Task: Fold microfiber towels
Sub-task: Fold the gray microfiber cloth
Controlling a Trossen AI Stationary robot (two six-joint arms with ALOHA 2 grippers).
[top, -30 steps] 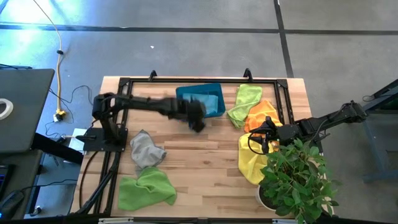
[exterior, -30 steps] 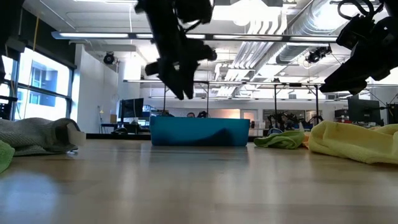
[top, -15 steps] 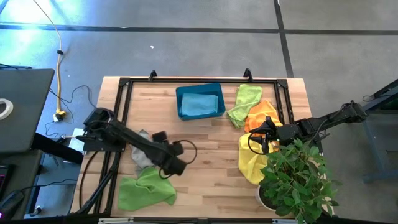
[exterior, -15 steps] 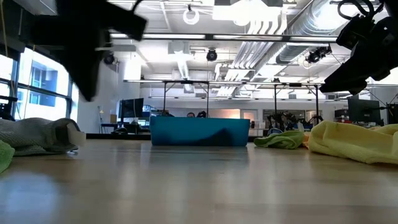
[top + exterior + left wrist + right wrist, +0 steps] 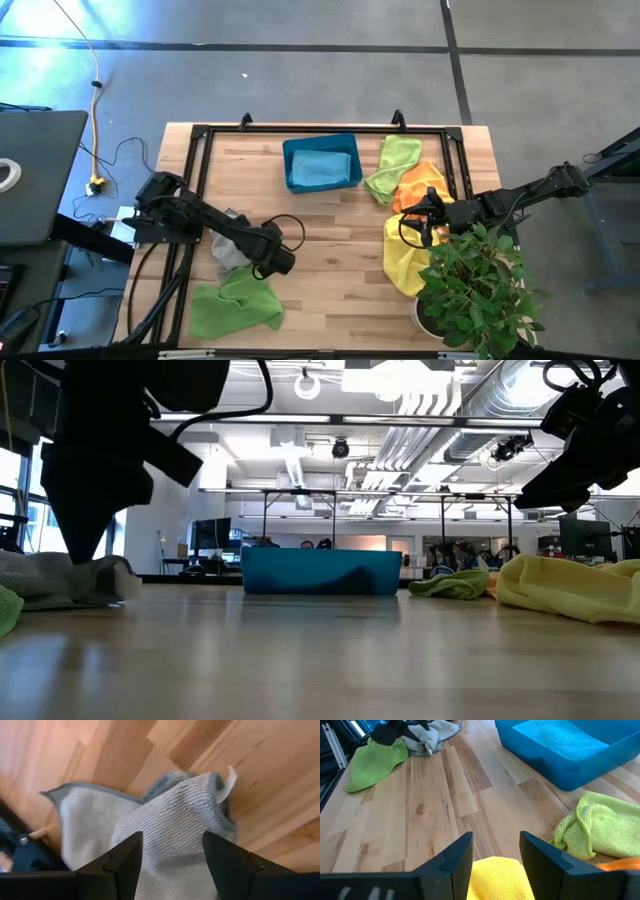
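Picking up the crumpled grey towel (image 5: 236,241) at the counter's (image 5: 330,260) left side calls for a corner pinch; the left gripper (image 5: 268,258), fingers spread and empty, hovers over it. The right gripper (image 5: 425,222), parted, empty, waits above the yellow towel (image 5: 403,262).

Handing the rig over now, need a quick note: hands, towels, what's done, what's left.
Left hand: open, just above the grey towel, nothing held.
Right hand: open, empty, above the yellow towel beside the plant.
Light blue towel lies flat in the bin.
Two green towels, near the left arm and by the bin, plus the orange towel, all crumpled.
Done: blue one, apparently. Left: the rest, grey likely next.
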